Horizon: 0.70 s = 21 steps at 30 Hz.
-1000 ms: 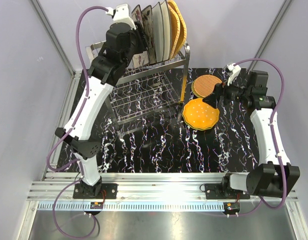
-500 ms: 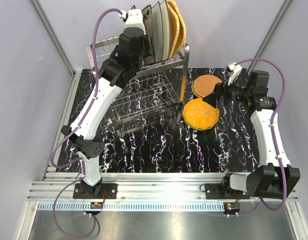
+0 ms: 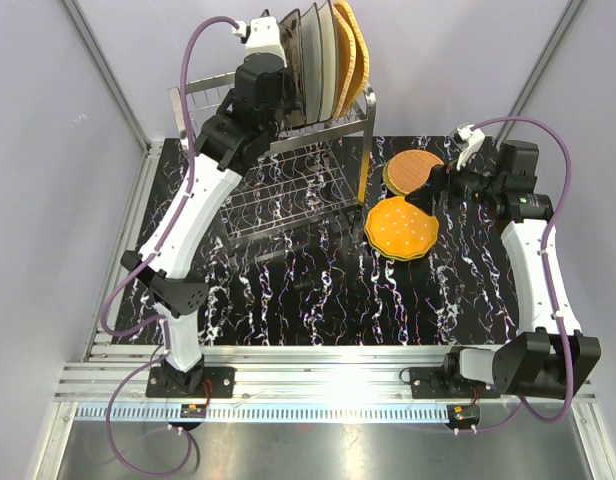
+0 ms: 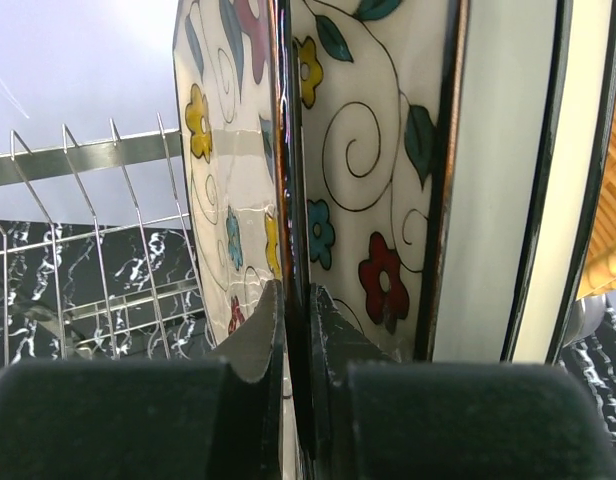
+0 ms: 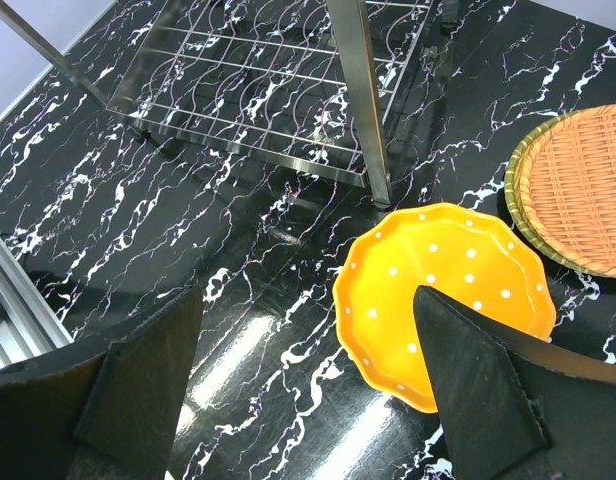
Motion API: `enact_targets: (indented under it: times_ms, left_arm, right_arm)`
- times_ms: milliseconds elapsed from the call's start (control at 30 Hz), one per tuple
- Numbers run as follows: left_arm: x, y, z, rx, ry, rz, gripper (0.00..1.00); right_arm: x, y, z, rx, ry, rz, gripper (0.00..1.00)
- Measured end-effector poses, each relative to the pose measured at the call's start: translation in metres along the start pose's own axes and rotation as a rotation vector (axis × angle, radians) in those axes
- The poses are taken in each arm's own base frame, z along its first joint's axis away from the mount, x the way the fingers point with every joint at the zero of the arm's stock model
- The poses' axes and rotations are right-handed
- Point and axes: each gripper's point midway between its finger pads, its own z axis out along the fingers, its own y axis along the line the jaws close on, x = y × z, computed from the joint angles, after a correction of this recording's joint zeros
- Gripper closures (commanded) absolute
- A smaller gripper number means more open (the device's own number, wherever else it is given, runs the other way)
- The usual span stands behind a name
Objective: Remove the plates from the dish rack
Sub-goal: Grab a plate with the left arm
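The steel dish rack (image 3: pixel 288 190) stands at the back left. Several plates stand upright in its top prongs: cream floral ones (image 3: pixel 288 50), a white one (image 3: pixel 318 45) and woven tan-orange ones (image 3: pixel 353 50). My left gripper (image 3: pixel 281 62) is up at the row's left end. In the left wrist view it (image 4: pixel 293 295) is shut on the dark rim of a cream floral plate (image 4: pixel 233 150), with another floral plate (image 4: pixel 373 150) and the white plate (image 4: pixel 498 180) to its right. My right gripper (image 3: pixel 425 188) is open and empty above the table.
An orange dotted scalloped plate (image 3: pixel 400 228) lies flat right of the rack, also in the right wrist view (image 5: pixel 443 300). A round woven plate (image 3: pixel 415 170) lies behind it (image 5: pixel 583 185). The rack's leg (image 5: pixel 363 110) stands close to them. Grey walls enclose the black marbled table (image 3: pixel 318 290).
My left gripper has closed on a floral plate. The right arm has not moved.
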Motion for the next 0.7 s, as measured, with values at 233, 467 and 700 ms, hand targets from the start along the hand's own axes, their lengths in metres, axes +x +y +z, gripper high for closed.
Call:
enact_targets:
  times_ms: [233,467,700]
  left_arm:
    - [-0.0048,0.0027,-0.0025,0.010,-0.002,-0.060,1.00]
    - [-0.0072,0.0038,-0.0033,0.012,-0.006,-0.090,1.00]
    - [-0.0095,0.0032,-0.0039,0.017,-0.012,-0.106,1.00]
  right_arm:
    - [-0.0001,0.0002,0.0000,0.000,0.000,0.003,0.07]
    - [0.0000,0.0002,0.0000,0.000,0.000,0.005,0.06]
    - [-0.0001,0.0003,0.0000,0.000,0.000,0.007,0.06]
